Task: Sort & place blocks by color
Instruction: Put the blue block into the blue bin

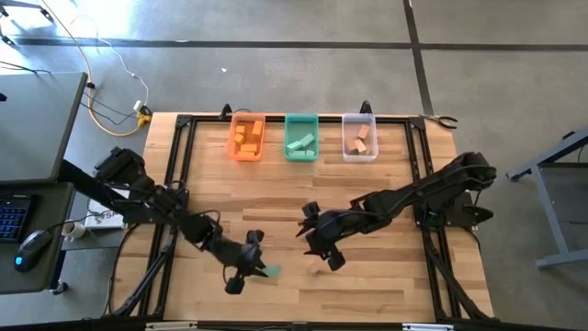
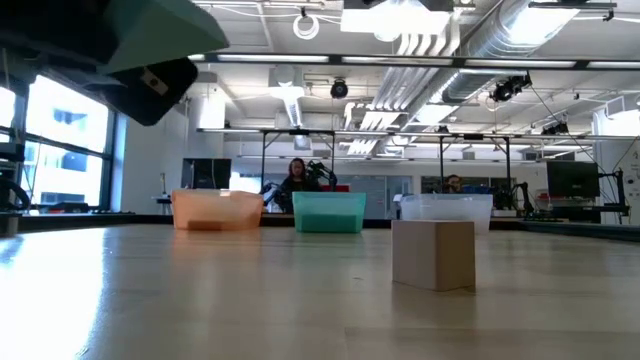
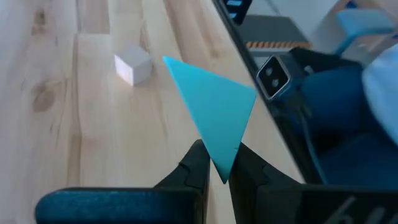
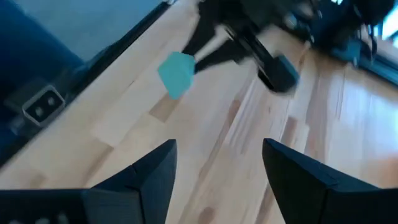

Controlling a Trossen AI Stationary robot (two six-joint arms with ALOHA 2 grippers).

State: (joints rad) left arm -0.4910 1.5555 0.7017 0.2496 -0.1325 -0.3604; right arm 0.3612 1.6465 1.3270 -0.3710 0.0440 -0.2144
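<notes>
High view: I see the left gripper (image 1: pixel 260 268) pinching a teal block (image 1: pixel 272 271) near the table's (image 1: pixel 386 285) front edge. Low view: a wooden block (image 2: pixel 433 254) sits alone before three bins. Right wrist view: the right gripper (image 4: pixel 214 163) is spread, empty. No legible writing.

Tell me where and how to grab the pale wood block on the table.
Pinch the pale wood block across two opposite upright faces, coming from above. It sits flat on the table, cube-like, standing alone, so its sides are free. The open right gripper suits; the left gripper holds a teal block.
</notes>
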